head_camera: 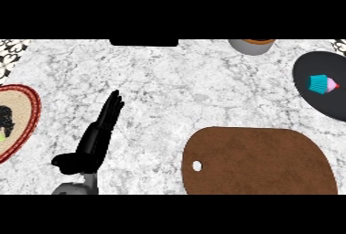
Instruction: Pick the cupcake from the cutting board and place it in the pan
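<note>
A cupcake [323, 84] with a teal wrapper and pink top lies on its side inside the black pan [317, 100] at the right edge. The brown cutting board [263, 160] lies at the lower right with nothing on it. My left hand [98, 137] rests at the lower left, fingers straight and pointing up the counter, holding nothing. My right hand does not show.
A red-rimmed beige plate [24, 114] with a dark item on it sits at the left edge. A grey cup [251, 45] stands at the top right. A black object [144, 42] lies at the top centre on the marble counter.
</note>
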{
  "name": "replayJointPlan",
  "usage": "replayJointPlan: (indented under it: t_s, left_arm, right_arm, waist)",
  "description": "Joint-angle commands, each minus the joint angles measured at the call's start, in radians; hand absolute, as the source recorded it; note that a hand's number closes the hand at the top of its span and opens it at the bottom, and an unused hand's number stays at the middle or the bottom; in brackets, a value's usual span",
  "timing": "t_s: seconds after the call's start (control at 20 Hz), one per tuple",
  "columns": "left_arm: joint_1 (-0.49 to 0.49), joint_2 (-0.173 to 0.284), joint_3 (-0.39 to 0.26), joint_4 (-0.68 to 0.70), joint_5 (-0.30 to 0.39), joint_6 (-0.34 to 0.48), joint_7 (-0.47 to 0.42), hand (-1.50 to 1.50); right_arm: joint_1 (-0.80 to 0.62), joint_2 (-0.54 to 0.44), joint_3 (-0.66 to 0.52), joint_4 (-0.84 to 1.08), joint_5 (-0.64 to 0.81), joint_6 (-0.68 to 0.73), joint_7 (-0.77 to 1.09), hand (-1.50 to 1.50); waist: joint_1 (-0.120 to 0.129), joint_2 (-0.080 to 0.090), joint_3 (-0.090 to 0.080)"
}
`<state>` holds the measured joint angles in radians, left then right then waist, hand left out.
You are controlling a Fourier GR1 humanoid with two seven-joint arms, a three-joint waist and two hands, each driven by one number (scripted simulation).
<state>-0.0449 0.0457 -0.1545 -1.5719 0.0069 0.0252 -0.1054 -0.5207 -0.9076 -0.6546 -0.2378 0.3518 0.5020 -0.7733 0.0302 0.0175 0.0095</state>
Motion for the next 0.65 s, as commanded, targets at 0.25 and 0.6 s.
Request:
replayJointPlan:
  t_s: [0.25,0.6]
  left_arm:
    - [0.011,0.0,-0.003,-0.03,-0.002,0.002,0.013,0.0]
    - [0.023,0.001,0.0,-0.012,0.005,-0.013,-0.011,0.0]
  right_arm:
    - [0.039,-0.011,0.034,0.007,0.005,0.107,-0.139,-1.5]
    - [0.055,-0.002,0.047,-0.013,0.004,-0.016,-0.205,-1.5]
  waist:
    - [0.013,-0.001,0.001]
    - [0.006,-0.002,-0.001]
